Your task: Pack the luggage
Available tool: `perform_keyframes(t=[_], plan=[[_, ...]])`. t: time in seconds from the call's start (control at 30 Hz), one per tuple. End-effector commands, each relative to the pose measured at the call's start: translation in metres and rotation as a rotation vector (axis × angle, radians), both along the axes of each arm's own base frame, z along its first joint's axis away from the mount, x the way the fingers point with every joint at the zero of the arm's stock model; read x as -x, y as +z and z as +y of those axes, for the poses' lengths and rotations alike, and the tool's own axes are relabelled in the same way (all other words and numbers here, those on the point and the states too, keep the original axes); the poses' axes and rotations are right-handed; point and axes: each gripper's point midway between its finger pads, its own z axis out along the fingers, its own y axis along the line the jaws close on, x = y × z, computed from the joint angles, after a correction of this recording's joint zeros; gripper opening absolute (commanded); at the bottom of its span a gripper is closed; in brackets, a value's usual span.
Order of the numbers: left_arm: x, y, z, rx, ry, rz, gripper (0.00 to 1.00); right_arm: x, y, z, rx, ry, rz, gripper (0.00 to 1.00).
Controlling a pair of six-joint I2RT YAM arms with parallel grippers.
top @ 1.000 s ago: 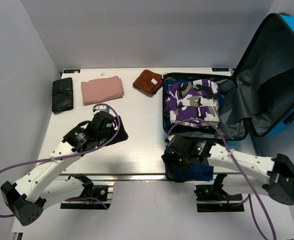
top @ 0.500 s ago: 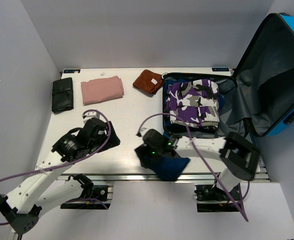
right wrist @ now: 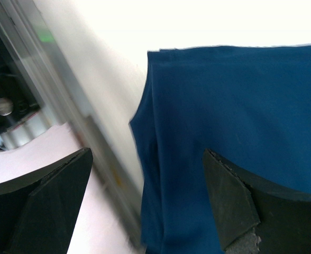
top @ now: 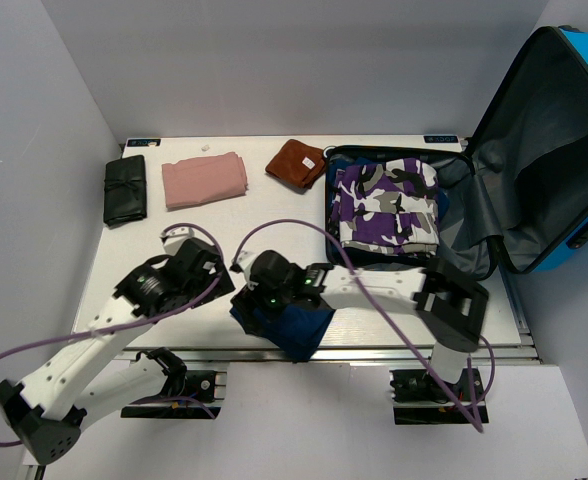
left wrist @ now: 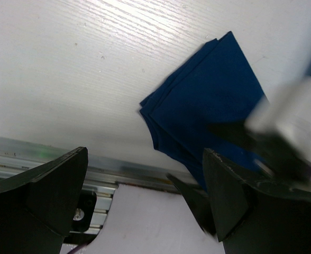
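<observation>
Luggage (top: 546,140) sits at 3 o'clock end of table (top: 274,215), open. Its base is flat on the table w/ folded purple camo clothes (top: 386,205) inside, and the blue lid stands up toward 2 o'clock, grey lining facing in. Navy folded cloth (top: 299,328) is at 6 o'clock edge of table, close to the luggage, one corner hanging past the near rail. R gripper (top: 259,300) is right over the cloth's 10 o'clock part. In wrist view R gripper (right wrist: 145,153) has fingers spread wide, navy cloth (right wrist: 240,106) under and btwn them, not pinched. Can't tell if fingertips touch the fabric. L gripper (top: 209,268) is just beside it at 9 o'clock, over bare table. In wrist view L gripper (left wrist: 145,153) has fingers spread, nothing btwn them, navy cloth (left wrist: 208,106) ahead toward 1 o'clock w/ R gripper blurred on top of it. Far side of table, 10–12 o'clock: black pouch (top: 125,189), pink folded cloth (top: 204,180), brown folded item (top: 295,162), all apart from each other, the brown one near the luggage's corner.
</observation>
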Motion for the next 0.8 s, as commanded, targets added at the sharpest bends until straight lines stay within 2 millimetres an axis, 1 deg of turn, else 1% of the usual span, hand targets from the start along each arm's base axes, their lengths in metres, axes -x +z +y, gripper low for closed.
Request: perform_keyframes(t=[0.0, 0.03, 0.07, 0.1, 0.13, 0.17, 0.2, 0.23, 0.27, 0.3, 0.33, 0.37, 0.4, 0.43, 0.47, 0.5, 0.53, 0.57, 0.6, 0.67, 0.7, 0.73, 0.77], plan=[[-0.019, -0.017, -0.013, -0.024, -0.022, 0.0, 0.98, -0.008, 0.058, -0.025, -0.067, -0.114, -0.046, 0.89], [-0.019, -0.029, -0.02, -0.021, -0.058, 0.028, 0.98, -0.011, 0.048, -0.043, -0.027, -0.186, -0.054, 0.89], [-0.029, -0.03, -0.031, 0.006, -0.079, 0.003, 0.98, -0.016, 0.049, -0.055, -0.019, -0.295, -0.035, 0.89], [-0.034, -0.041, -0.035, -0.019, -0.115, 0.027, 0.98, -0.014, 0.056, -0.067, -0.029, -0.344, -0.025, 0.89], [-0.037, -0.049, -0.043, -0.013, -0.142, 0.041, 0.98, -0.012, 0.05, -0.083, 0.007, -0.397, -0.005, 0.89], [-0.043, -0.051, -0.056, 0.018, -0.18, 0.034, 0.98, -0.01, 0.036, -0.103, 0.053, -0.451, 0.001, 0.89], [-0.048, -0.056, -0.058, 0.001, -0.212, 0.039, 0.98, -0.007, 0.039, -0.111, 0.034, -0.527, 0.044, 0.89], [-0.054, -0.067, -0.06, -0.018, -0.221, 0.069, 0.98, -0.002, 0.031, -0.126, 0.071, -0.57, 0.065, 0.89], [-0.059, -0.07, -0.067, -0.011, -0.245, 0.062, 0.98, 0.0, 0.018, -0.141, 0.104, -0.617, 0.076, 0.89], [-0.064, -0.075, -0.066, -0.028, -0.263, 0.069, 0.98, 0.003, 0.019, -0.147, 0.085, -0.675, 0.113, 0.89], [-0.066, -0.079, -0.069, -0.033, -0.28, 0.076, 0.98, 0.006, 0.015, -0.152, 0.091, -0.703, 0.129, 0.89], [-0.074, -0.088, -0.068, -0.036, -0.275, 0.088, 0.98, 0.008, 0.004, -0.163, 0.111, -0.735, 0.143, 0.89], [-0.073, -0.094, -0.069, -0.035, -0.3, 0.105, 0.98, 0.01, 0.002, -0.166, 0.107, -0.759, 0.153, 0.89], [-0.08, -0.095, -0.072, -0.017, -0.303, 0.088, 0.98, 0.008, -0.001, -0.169, 0.098, -0.811, 0.169, 0.89], [-0.083, -0.106, -0.07, -0.008, -0.294, 0.108, 0.98, 0.005, -0.004, -0.171, 0.087, -0.842, 0.167, 0.89], [-0.08, -0.111, -0.078, 0.037, -0.337, 0.127, 0.98, 0.004, -0.009, -0.175, 0.094, -0.874, 0.164, 0.89], [-0.085, -0.113, -0.085, 0.062, -0.359, 0.109, 0.97, -0.001, -0.009, -0.174, 0.076, -0.924, 0.167, 0.89], [-0.082, -0.118, -0.088, 0.091, -0.375, 0.129, 0.95, -0.008, -0.007, -0.176, 0.059, -0.962, 0.139, 0.89], [-0.08, -0.129, -0.085, 0.081, -0.384, 0.155, 0.94, -0.013, -0.004, -0.171, 0.02, -0.985, 0.14, 0.89], [-0.078, -0.136, -0.087, 0.093, -0.403, 0.155, 0.92, -0.017, -0.001, -0.164, -0.042, -1.02, 0.161, 0.89], [-0.073, -0.144, -0.081, 0.091, -0.394, 0.175, 0.92, -0.02, 0.004, -0.155, -0.1, -1.031, 0.178, 0.89], [-0.072, -0.145, -0.085, 0.109, -0.405, 0.167, 0.91, -0.018, -0.003, -0.156, -0.106, -1.041, 0.194, 0.89], [-0.07, -0.147, -0.085, 0.117, -0.409, 0.167, 0.89, -0.018, -0.005, -0.155, -0.119, -1.064, 0.218, 0.89]])
